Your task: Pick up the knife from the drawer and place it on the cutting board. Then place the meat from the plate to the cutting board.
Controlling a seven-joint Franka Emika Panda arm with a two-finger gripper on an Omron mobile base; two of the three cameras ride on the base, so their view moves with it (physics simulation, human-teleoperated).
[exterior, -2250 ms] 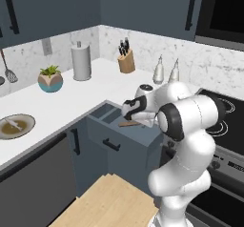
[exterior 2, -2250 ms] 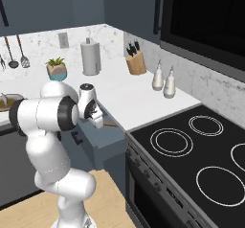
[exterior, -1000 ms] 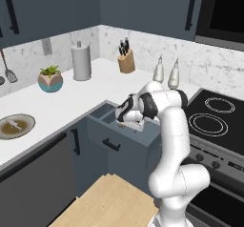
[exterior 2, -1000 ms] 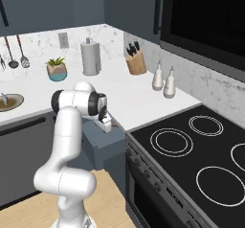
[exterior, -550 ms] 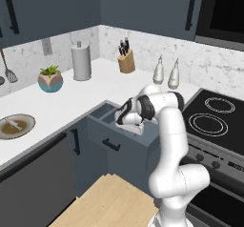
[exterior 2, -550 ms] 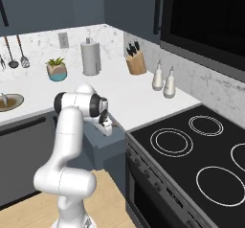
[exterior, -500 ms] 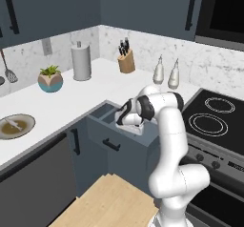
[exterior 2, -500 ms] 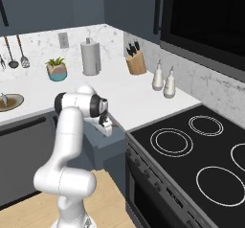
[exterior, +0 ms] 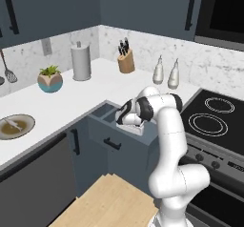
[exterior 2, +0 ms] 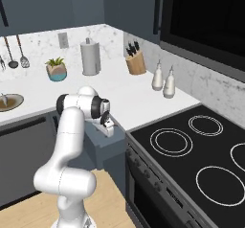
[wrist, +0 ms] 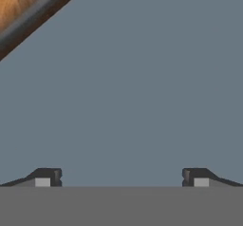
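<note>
The claw (wrist: 121, 180) reaches down inside the open drawer (exterior: 110, 133), its fingers spread wide apart and empty above the grey drawer floor.

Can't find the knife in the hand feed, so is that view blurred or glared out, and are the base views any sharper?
Hand view: no glare, flat slate-blue drawer surface with soft edges, the knife's brown handle in the top left corner, fingertips spread wide. Left base view: even lighting, crisp; hand hides the drawer inside. Right base view: equally sharp, glossy stove.
</note>
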